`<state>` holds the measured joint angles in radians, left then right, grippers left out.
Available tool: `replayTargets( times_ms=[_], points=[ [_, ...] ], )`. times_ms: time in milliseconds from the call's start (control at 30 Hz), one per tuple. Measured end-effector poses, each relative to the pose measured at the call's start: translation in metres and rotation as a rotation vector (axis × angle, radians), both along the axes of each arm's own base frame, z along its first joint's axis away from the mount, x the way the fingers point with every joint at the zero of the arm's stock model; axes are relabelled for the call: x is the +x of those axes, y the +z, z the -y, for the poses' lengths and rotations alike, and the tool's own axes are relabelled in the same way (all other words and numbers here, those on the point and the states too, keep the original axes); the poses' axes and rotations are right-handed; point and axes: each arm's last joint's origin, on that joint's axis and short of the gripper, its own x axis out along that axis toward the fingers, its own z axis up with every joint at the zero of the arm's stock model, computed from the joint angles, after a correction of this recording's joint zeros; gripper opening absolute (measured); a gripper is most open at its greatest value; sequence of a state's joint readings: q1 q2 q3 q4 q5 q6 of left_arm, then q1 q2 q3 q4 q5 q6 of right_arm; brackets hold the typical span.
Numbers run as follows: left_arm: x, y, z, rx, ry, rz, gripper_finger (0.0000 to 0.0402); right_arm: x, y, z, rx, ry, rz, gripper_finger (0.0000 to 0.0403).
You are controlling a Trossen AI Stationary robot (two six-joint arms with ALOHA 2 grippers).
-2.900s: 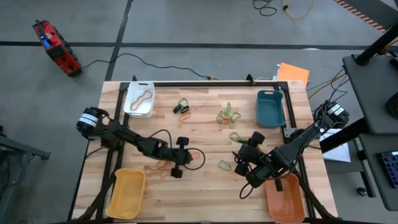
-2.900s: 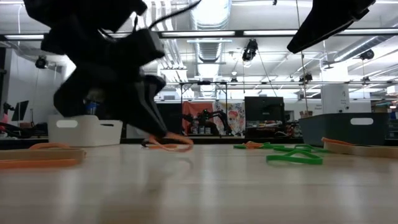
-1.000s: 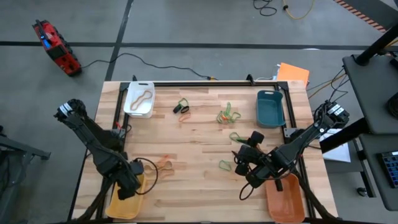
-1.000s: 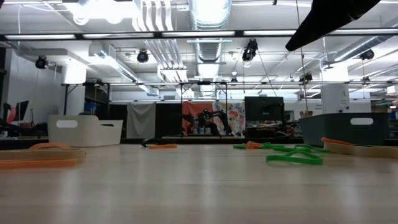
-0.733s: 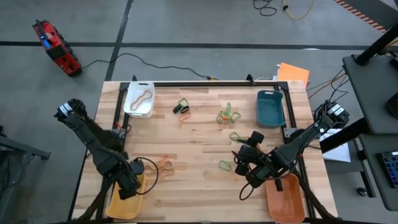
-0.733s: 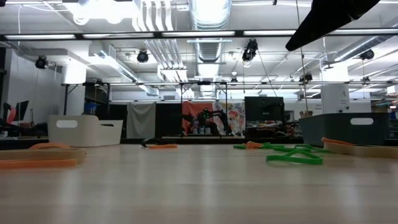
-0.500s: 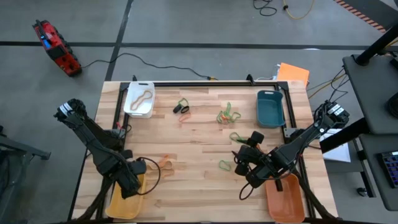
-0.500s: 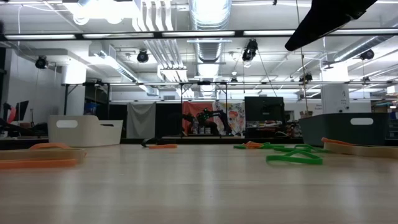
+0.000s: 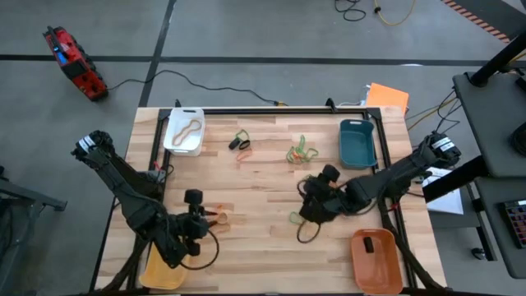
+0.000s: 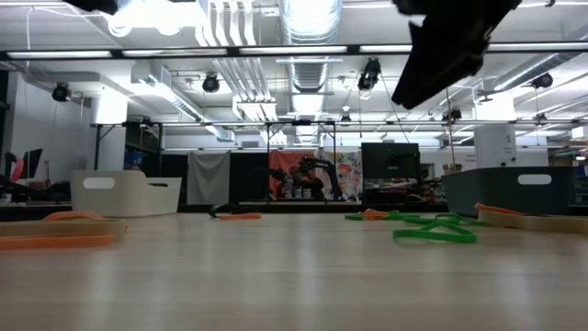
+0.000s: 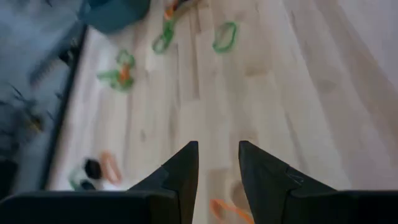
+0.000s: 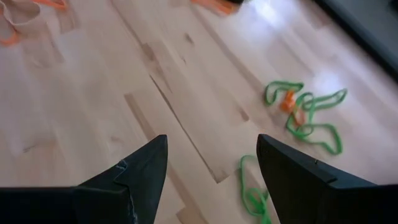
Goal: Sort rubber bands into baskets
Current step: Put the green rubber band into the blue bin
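1. The left claw (image 9: 200, 220) hangs over the bench (image 9: 263, 263) just beside the yellow basket (image 9: 158, 271), on the side toward the bench's middle. Its fingers (image 11: 184, 167) stand a narrow gap apart and hold nothing.
2. Orange and tan rubber bands (image 9: 219, 219) lie flat right next to that claw, on its side away from the yellow basket. The left wrist view shows an orange loop (image 11: 227, 211) just off the fingertips. The left arm is much the nearer one, so this pickup looks like its job.
3. Farther from the yellow basket, past mid-bench, the right claw (image 9: 306, 200) hovers wide open and empty. A green band (image 9: 296, 218) lies close beside it, with a green tangle (image 12: 308, 112) ahead of its fingers.
4. Beyond that, more green and orange loops (image 9: 300, 152) sit loose on the wood.
5. Farthest off are the orange basket (image 9: 376, 259), the teal basket (image 9: 357, 141), and the white basket (image 9: 184, 131), which holds one tan band.
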<state>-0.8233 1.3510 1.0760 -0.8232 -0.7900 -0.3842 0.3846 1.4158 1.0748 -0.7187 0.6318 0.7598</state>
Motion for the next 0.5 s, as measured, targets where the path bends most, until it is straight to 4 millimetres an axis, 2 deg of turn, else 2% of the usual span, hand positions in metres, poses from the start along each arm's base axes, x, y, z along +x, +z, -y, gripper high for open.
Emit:
replayTargets(
  times_ms=[200, 400, 500],
  points=[
    [0.017, -0.011, -0.011, 0.047, -0.032, 0.047, 0.0100, 0.010, -0.002, 0.033, 0.108, -0.052, -0.052, 0.0238],
    [0.029, -0.032, -0.029, -0.088, -0.171, 0.162, 0.0093, 0.016, -0.001, 0.067, 0.154, -0.104, -0.077, 0.0238],
    [0.030, -0.040, -0.041, -0.119, -0.170, 0.262, 0.0086, 0.018, 0.003, 0.080, 0.171, -0.132, -0.067, 0.0238]
  ],
)
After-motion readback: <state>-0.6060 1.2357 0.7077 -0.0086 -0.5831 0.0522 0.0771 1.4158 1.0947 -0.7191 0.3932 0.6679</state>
